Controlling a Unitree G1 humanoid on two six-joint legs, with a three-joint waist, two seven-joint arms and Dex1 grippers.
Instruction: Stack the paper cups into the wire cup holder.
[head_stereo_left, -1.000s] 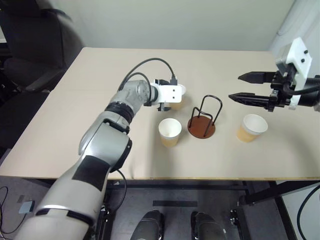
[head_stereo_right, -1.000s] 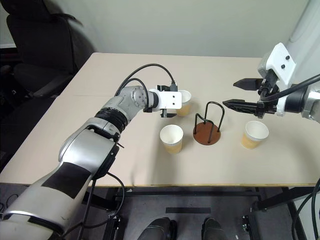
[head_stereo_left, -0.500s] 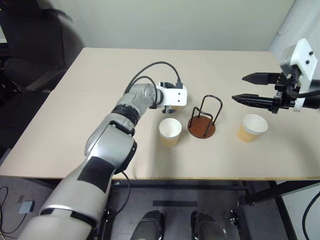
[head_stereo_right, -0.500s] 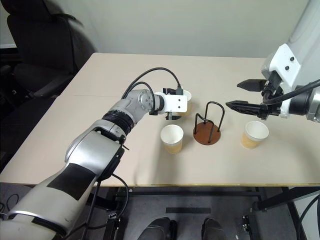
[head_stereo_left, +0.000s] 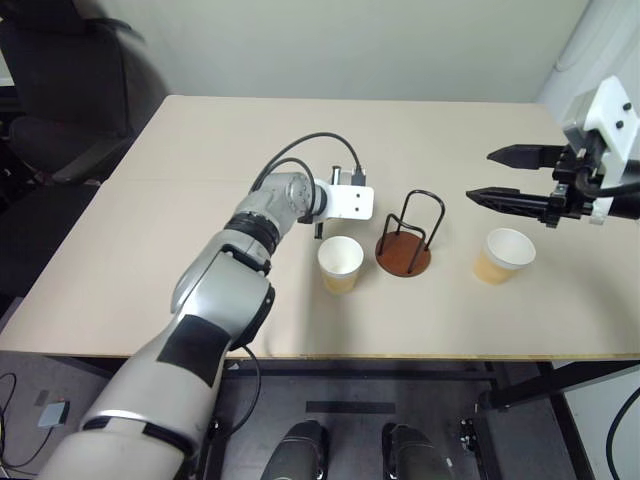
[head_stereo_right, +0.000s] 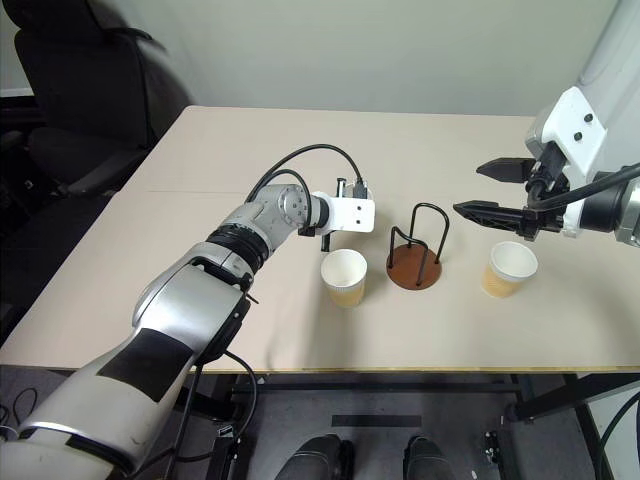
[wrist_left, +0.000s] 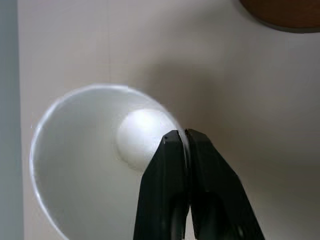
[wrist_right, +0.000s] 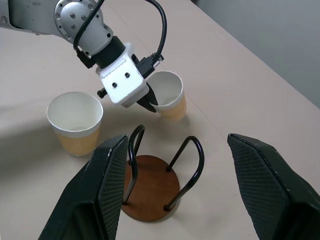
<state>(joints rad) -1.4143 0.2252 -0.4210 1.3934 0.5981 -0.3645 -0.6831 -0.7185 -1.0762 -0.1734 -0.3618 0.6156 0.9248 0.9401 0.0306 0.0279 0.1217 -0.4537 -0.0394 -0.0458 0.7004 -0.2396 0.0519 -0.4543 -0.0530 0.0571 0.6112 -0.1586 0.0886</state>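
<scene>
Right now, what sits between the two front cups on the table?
The wire cup holder stands between the near-left cup and the right cup, its disc empty. It shows in both head views.

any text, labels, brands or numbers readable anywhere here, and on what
None can be read.
Paper cups: plain tan sides, white insides, no print.
Wire cup holder: bare brown base, no label.
Left gripper, shut on the far cup's rim: no lettering on its white housing.
Table: unmarked.

Matt paper cups; thin glossy black wire cup holder; smooth matt table.
</scene>
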